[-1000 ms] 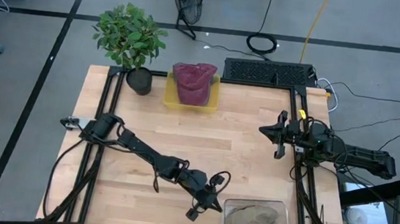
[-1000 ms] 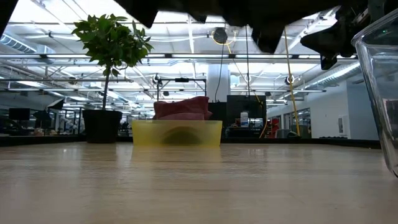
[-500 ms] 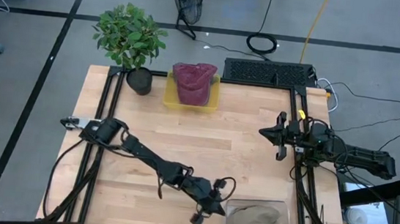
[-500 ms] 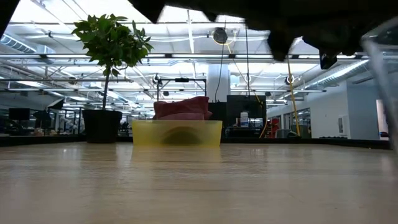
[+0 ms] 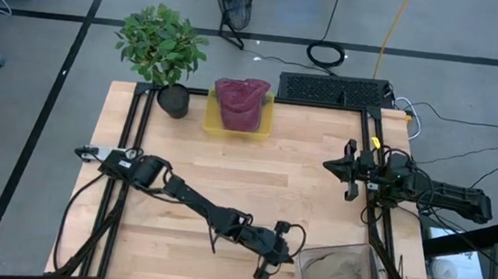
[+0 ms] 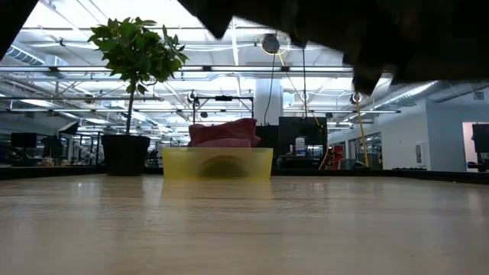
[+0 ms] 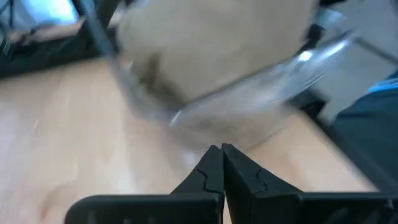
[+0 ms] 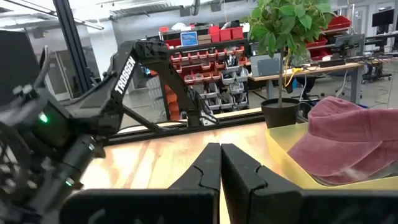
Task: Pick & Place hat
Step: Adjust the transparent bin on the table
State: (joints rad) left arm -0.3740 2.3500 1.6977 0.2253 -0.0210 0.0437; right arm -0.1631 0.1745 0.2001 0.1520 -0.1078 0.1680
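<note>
A maroon hat (image 5: 241,102) lies in a yellow tray (image 5: 211,118) at the table's far edge, next to a potted plant; it also shows in the low view (image 6: 223,132) and the right wrist view (image 8: 348,140). A tan hat (image 5: 339,275) lies in a clear bin (image 5: 368,261) at the near right. My left gripper (image 5: 286,253) is shut at the bin's left wall. My right gripper (image 5: 348,174) is shut and hovers at the table's right side, touching nothing. My left gripper pushes the clear bin's left wall (image 7: 186,121) with its shut fingertips (image 7: 214,162), coming level from the table's left. The bin stands on the table, turned askew. Blur in the left wrist view hides the exact place of touch.
A potted plant (image 5: 164,49) stands at the far left corner beside the tray. A dark keyboard (image 5: 334,90) lies beyond the far edge. The clear bin sits close to the table's near edge and right rail (image 5: 385,253). Bare wood spans the middle (image 5: 254,177).
My left gripper has moved toward the table's right edge, staying shut. The clear bin with the tan hat has slid to the right ahead of it and turned askew. In the low view the bin has gone out of the picture.
</note>
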